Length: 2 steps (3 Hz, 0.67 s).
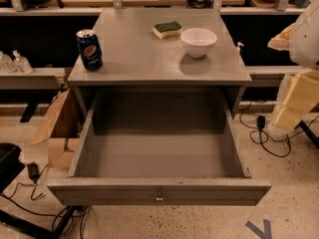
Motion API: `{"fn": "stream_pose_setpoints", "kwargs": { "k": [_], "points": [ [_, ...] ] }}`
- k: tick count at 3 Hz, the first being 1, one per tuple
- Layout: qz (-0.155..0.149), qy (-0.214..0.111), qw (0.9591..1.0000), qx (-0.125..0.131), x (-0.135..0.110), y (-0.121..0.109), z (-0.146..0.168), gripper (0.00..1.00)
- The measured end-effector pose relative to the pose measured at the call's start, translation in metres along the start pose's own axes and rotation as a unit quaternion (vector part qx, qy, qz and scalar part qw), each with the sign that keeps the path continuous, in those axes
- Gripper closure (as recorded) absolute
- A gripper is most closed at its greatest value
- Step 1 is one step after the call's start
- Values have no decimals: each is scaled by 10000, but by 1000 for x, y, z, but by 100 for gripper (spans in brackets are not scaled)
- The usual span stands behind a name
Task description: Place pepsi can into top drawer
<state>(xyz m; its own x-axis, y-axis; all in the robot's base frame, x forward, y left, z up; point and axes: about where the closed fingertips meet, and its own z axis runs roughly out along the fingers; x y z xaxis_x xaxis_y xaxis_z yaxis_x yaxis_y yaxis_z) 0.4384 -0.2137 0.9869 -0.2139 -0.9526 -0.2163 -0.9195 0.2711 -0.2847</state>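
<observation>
The pepsi can [89,49] stands upright on the grey tabletop [149,59], near its front left corner. The top drawer [159,192] is pulled fully open below the tabletop. Its box is empty and the small metal knob [159,198] sits at the centre of the front panel. White and yellowish parts of my arm [298,83] show at the right edge, to the right of the table and away from the can. My gripper itself is in view there.
A white bowl [198,42] and a green-and-yellow sponge [167,29] sit on the back right of the tabletop. A cardboard box [59,128] stands on the floor to the left of the drawer. Cables lie on the floor on both sides.
</observation>
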Motion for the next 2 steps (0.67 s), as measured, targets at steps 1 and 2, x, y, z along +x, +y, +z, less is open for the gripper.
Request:
{"fn": "stream_pose_setpoints", "kwargs": {
  "k": [1,2],
  "points": [
    [-2,-53,10000,17,-1,-2,2,0],
    [-29,-713,9972,213,-19,-31,20,0]
  ]
}}
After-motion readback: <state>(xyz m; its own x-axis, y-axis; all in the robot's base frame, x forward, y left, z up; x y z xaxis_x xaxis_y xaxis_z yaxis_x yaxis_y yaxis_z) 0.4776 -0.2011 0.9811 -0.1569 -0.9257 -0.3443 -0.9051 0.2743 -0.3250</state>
